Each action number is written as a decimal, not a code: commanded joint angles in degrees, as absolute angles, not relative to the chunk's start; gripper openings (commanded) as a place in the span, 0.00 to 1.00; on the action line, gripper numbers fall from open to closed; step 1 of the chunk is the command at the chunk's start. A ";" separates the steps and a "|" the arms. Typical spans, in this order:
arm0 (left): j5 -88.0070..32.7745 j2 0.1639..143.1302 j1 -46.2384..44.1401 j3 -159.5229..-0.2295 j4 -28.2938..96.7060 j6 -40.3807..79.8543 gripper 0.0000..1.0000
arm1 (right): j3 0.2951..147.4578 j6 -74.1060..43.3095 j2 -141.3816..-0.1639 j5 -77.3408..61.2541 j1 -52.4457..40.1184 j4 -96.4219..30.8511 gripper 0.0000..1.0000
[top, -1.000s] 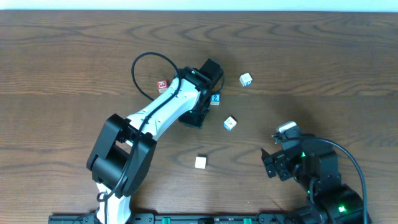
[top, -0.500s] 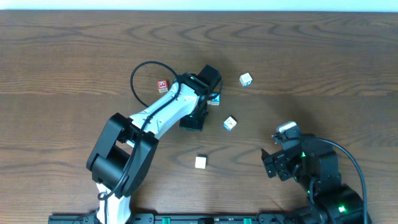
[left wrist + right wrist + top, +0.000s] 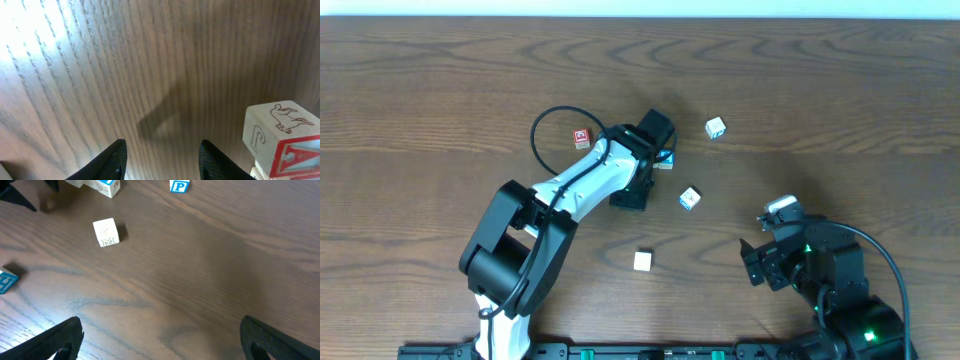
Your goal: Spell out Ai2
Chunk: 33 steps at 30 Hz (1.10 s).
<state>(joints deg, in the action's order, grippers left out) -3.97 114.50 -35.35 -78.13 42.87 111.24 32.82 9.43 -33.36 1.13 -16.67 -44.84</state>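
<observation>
My left gripper (image 3: 162,157) is open and empty, low over bare wood. A white cube (image 3: 280,137) with a red-framed face stands just right of its right finger (image 3: 217,160); its letter is cut off. In the overhead view the left gripper (image 3: 642,160) points down with its fingers hidden, and a blue-framed cube (image 3: 667,158) peeks out at its right side. A red-framed cube (image 3: 582,138) lies left of the arm, its character too small to read. My right gripper (image 3: 767,240) is open and empty at the front right; its wrist view (image 3: 167,345) shows only table between the fingers.
Two white cubes with blue marks (image 3: 716,126) (image 3: 690,198) lie right of the left gripper. A plain white cube (image 3: 642,261) lies nearer the front. The right wrist view shows a blue "P" cube (image 3: 180,186), a white "M" cube (image 3: 106,232) and a blue cube at the left edge (image 3: 6,280).
My left arm has moved down a little, covering more of the blue-framed cube. The cubes and the right arm have not moved.
</observation>
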 commanded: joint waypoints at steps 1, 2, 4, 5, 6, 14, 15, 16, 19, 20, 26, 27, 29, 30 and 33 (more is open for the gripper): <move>-1.63 113.14 -35.09 -77.78 41.63 112.29 0.47 | 32.77 9.06 -33.28 1.50 -16.16 -44.77 0.99; -1.43 113.14 -34.98 -77.78 41.28 112.29 0.47 | 32.77 9.06 -33.28 1.50 -16.16 -44.77 0.99; -0.97 113.14 -34.79 -77.78 40.93 112.29 0.47 | 32.77 9.04 -33.28 1.50 -16.16 -44.80 0.99; -0.80 113.14 -34.74 -77.78 40.88 112.29 0.47 | 32.77 9.04 -33.28 1.50 -16.14 -44.77 0.99; -0.60 113.14 -34.74 -77.78 40.88 112.29 0.47 | 32.77 9.06 -33.28 1.50 -16.16 -44.80 0.99; 0.64 113.16 -34.54 -77.78 40.40 112.29 0.48 | 32.77 9.06 -33.28 1.50 -16.14 -44.80 0.99; 0.67 113.16 -34.52 -77.78 40.36 112.29 0.48 | 32.77 9.06 -33.28 1.50 -16.16 -44.80 0.99; 0.86 113.19 -34.52 -77.78 40.23 112.27 0.48 | 32.77 9.06 -33.28 1.50 -16.14 -44.80 0.99; 0.54 113.95 -34.52 -77.78 39.62 112.27 0.48 | 32.77 9.06 -33.28 1.50 -16.16 -44.80 1.00; 0.21 114.32 -34.46 -77.78 39.48 112.27 0.48 | 32.77 9.06 -33.28 1.50 -16.16 -44.80 0.99; -1.10 115.02 -34.15 -77.78 38.50 112.01 0.47 | 32.77 9.04 -33.28 1.50 -16.16 -44.77 0.99; -1.10 115.02 -34.04 -77.78 38.48 111.83 0.47 | 32.77 9.06 -33.28 1.50 -16.14 -44.80 0.99; -1.02 115.02 -33.98 -77.78 38.50 111.85 0.47 | 32.77 9.06 -33.28 1.50 -16.16 -44.80 0.99; -1.04 115.02 -33.87 -77.78 38.50 111.85 0.47 | 32.77 9.06 -33.28 1.50 -16.16 -44.77 0.99; -0.84 115.02 -33.67 -77.78 38.52 111.83 0.47 | 32.77 9.06 -33.28 1.50 -16.16 -44.77 0.99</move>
